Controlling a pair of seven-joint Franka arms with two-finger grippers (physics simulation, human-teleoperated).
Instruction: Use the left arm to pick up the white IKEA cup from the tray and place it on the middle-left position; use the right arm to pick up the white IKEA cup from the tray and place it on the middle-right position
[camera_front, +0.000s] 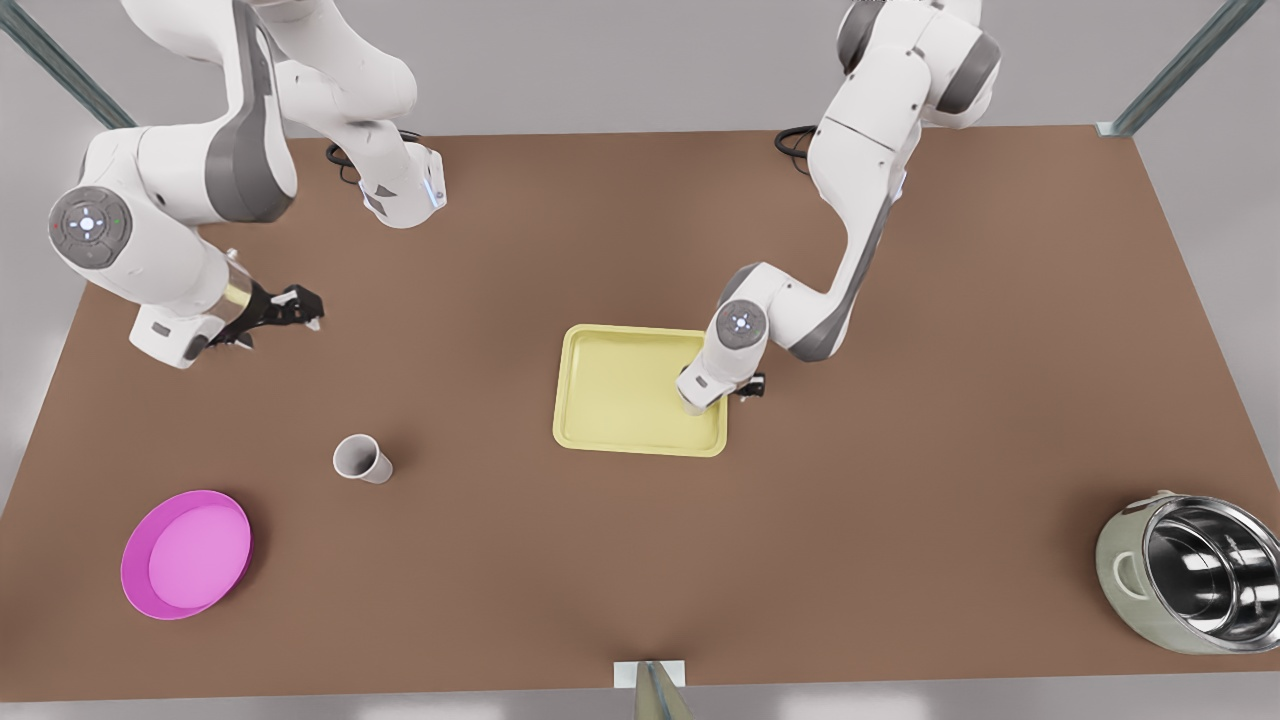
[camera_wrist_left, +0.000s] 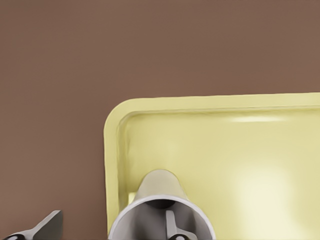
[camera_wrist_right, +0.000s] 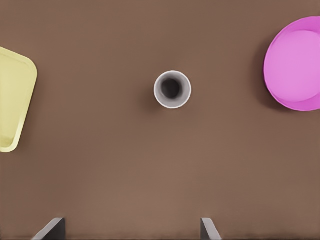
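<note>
The pale yellow tray (camera_front: 620, 395) lies mid-table. One white cup (camera_wrist_left: 159, 210) stands in the tray's corner (camera_wrist_left: 114, 131). My left gripper (camera_wrist_left: 111, 229), the arm on the front view's right (camera_front: 718, 392), is low over it and open. One finger (camera_wrist_left: 50, 227) is outside the cup and the other (camera_wrist_left: 172, 225) is inside its mouth; in the front view the hand hides most of this cup. A second white cup (camera_front: 360, 458) (camera_wrist_right: 172, 89) stands upright on the bare tabletop at the front view's left. Beyond it, my right gripper (camera_front: 308, 312) (camera_wrist_right: 130, 229) hovers open and holds nothing.
A round magenta bowl (camera_front: 185, 553) (camera_wrist_right: 295, 62) sits near the front-left corner, close to the loose cup. A steel pot (camera_front: 1195, 572) stands upright at the front right. Bare brown tabletop stretches between tray and pot. The tray's edge (camera_wrist_right: 15, 100) also appears in the right wrist view.
</note>
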